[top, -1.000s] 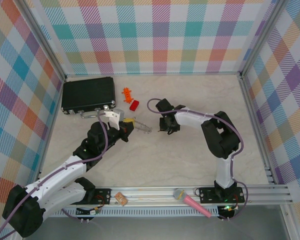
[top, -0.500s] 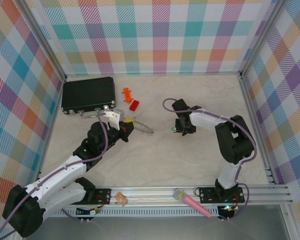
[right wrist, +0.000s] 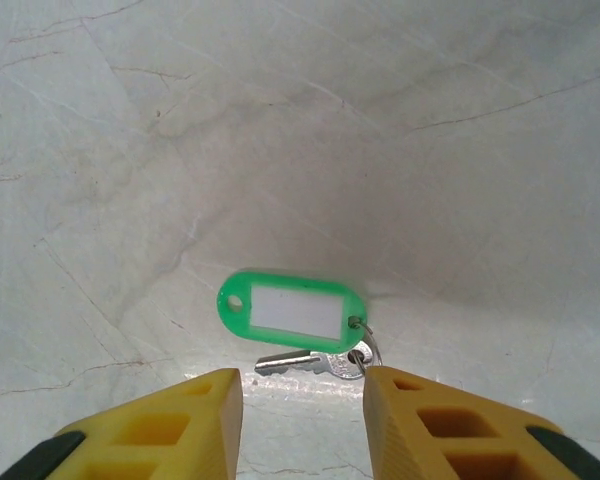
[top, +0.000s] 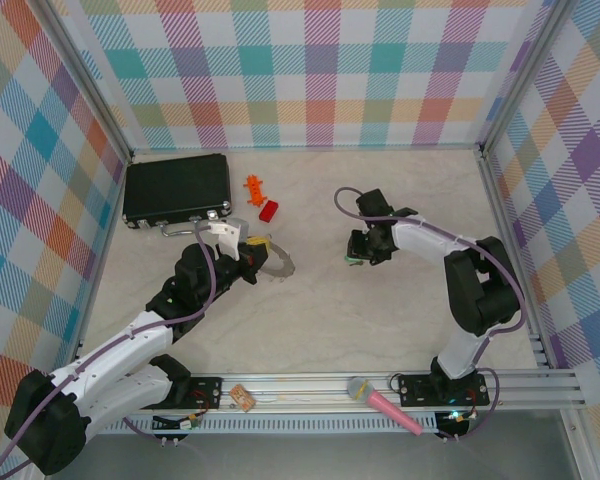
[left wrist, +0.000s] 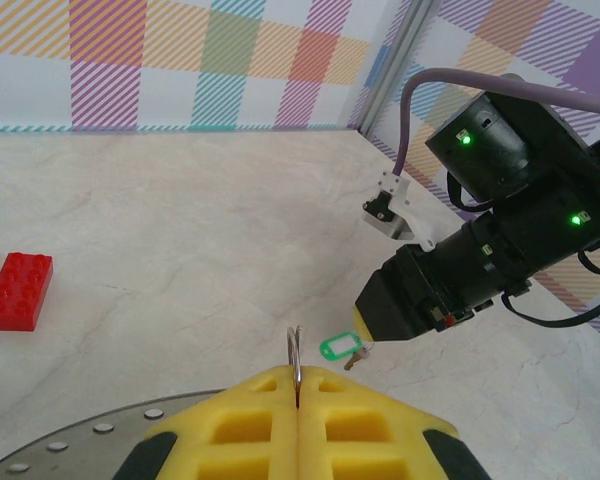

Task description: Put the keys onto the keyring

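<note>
My left gripper (top: 252, 250) is shut on the keyring (top: 277, 262), a broad grey ring. The left wrist view shows a small wire loop of the keyring (left wrist: 295, 350) sticking up from between the closed yellow pads of the left gripper (left wrist: 297, 385). The key (right wrist: 315, 363) is small and silver, joined to a green plastic tag (right wrist: 292, 310), and lies flat on the table. My right gripper (right wrist: 302, 385) is open just above it, one yellow fingertip on either side, touching nothing. From above, the right gripper (top: 360, 250) hangs over the green tag (top: 350, 262), right of the keyring.
A black case (top: 176, 188) lies at the back left, with an orange toy piece (top: 253, 186) and a red block (top: 269, 210) beside it. A pink microphone (top: 385, 405) rests on the front rail. Checked walls close the table on three sides.
My right gripper has moved right, away from the left gripper, and its jaws have narrowed a little. The keyring has turned in the left gripper and looks more face-on from above.
</note>
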`<state>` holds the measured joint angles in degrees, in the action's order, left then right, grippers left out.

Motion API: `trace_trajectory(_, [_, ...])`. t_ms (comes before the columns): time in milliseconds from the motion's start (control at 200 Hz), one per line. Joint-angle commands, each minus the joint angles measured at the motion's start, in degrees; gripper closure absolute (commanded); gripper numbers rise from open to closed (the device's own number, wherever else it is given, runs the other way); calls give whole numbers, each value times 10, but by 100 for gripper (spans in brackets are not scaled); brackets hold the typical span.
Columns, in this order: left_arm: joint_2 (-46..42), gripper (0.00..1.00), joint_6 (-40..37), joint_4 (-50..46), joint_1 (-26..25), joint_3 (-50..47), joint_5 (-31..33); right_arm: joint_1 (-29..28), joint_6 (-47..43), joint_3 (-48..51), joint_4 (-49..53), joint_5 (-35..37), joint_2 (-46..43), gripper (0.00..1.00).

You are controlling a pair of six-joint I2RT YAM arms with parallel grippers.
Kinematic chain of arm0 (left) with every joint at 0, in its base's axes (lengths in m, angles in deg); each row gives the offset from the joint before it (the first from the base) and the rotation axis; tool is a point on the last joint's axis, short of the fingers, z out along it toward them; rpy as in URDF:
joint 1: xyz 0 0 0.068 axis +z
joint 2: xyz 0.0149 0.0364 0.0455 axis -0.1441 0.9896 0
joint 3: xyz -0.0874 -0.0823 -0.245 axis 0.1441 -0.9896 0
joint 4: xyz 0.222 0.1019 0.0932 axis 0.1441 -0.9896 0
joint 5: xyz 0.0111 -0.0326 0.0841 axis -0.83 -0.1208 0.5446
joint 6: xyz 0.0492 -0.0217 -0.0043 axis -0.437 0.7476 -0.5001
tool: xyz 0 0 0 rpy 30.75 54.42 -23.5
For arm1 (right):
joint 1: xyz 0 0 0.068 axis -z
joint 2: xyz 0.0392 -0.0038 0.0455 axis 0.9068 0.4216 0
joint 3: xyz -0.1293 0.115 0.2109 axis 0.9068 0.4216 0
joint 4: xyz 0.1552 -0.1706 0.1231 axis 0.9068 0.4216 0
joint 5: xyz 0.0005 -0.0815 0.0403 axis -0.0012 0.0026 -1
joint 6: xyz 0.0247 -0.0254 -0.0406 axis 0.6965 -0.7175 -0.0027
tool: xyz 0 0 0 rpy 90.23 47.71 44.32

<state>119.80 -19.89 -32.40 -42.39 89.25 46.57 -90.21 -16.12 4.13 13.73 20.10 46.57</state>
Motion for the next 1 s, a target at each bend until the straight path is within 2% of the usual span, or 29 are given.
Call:
trace_trajectory(0, [-6, 100, -2, 32, -6, 0, -6, 9, -8, -5, 7, -31, 14, 66])
trace_trajectory(835, [-6, 100, -2, 26, -9, 3, -12, 60, -90, -103, 107, -91, 96, 74])
trace_trajectory(995, [-5, 100, -3, 26, -10, 3, -13, 60, -100, -108, 120, -102, 104, 82])
